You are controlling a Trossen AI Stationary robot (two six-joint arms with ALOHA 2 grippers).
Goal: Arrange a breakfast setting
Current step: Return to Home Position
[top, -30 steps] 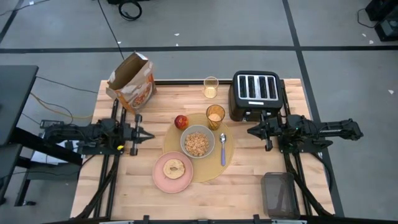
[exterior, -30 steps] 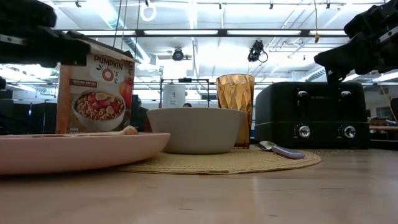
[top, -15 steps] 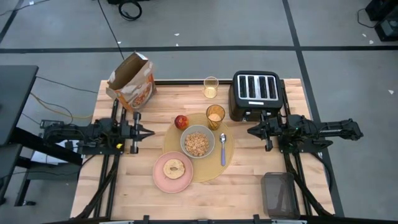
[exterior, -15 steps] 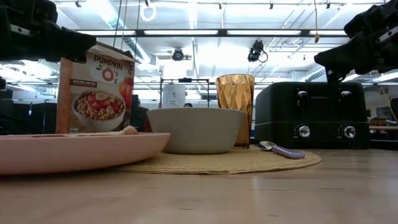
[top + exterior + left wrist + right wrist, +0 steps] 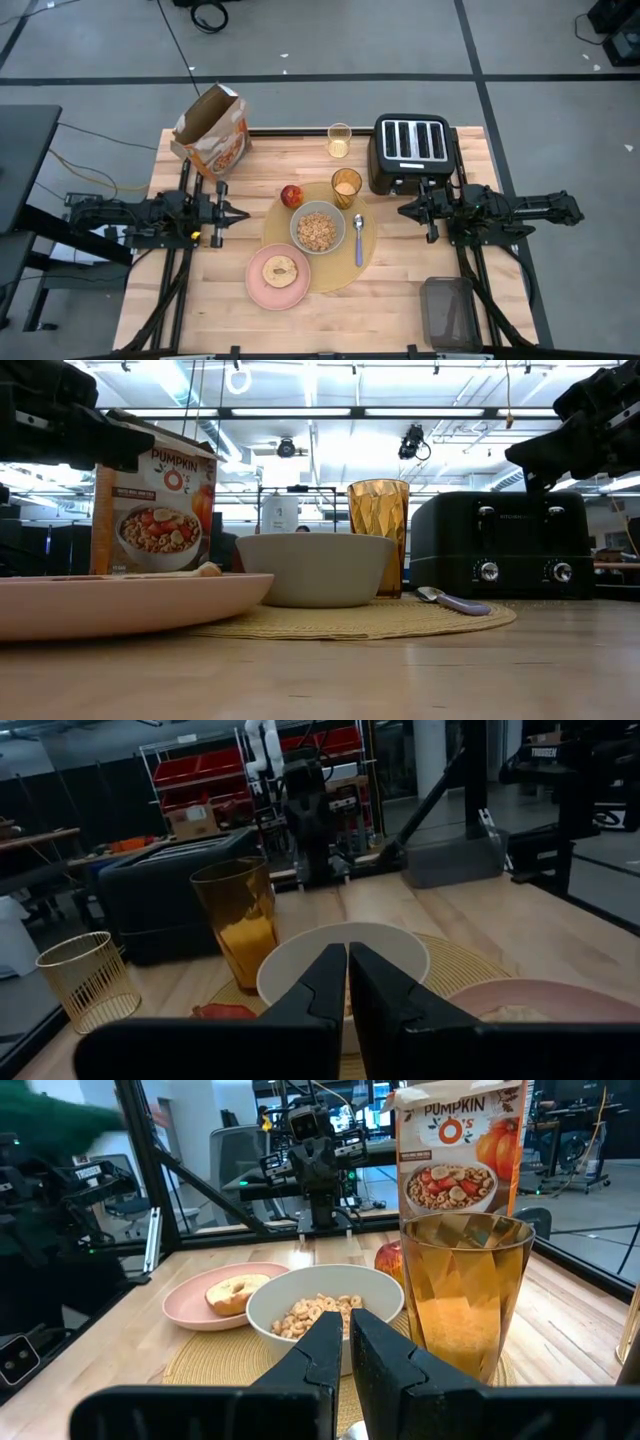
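Two grippers are seen clenched, each with its fingers drawn together to a thin slit. The left gripper [image 5: 240,216] is held over the table's left side and pointed toward the setting. The right gripper [image 5: 403,210] is held over the right side, just in front of the black toaster [image 5: 411,150], and is pointed back toward the setting as well.

The round tan placemat [image 5: 372,248] is laid at the middle of the table. The grey bowl [image 5: 317,229] is set at its centre and is filled with cereal rings. The purple-handled spoon [image 5: 358,242] is laid on the mat just right of the bowl, apart from it, with its scoop toward the far edge. The amber tumbler [image 5: 346,186] is stood upright on the mat's far rim, between bowl and toaster, and is partly filled with an orange drink. The red apple [image 5: 291,195] is placed at the mat's far-left rim, near the bowl. The pink plate [image 5: 255,287] is set over the mat's near-left rim, and the bagel half [image 5: 279,270] is laid flat on it.

The orange cereal box [image 5: 212,132] is stood open-topped at the far-left corner. A small pale glass [image 5: 339,140] is stood at the far edge beside the toaster. A dark bin [image 5: 448,312] is kept at the near-right corner.
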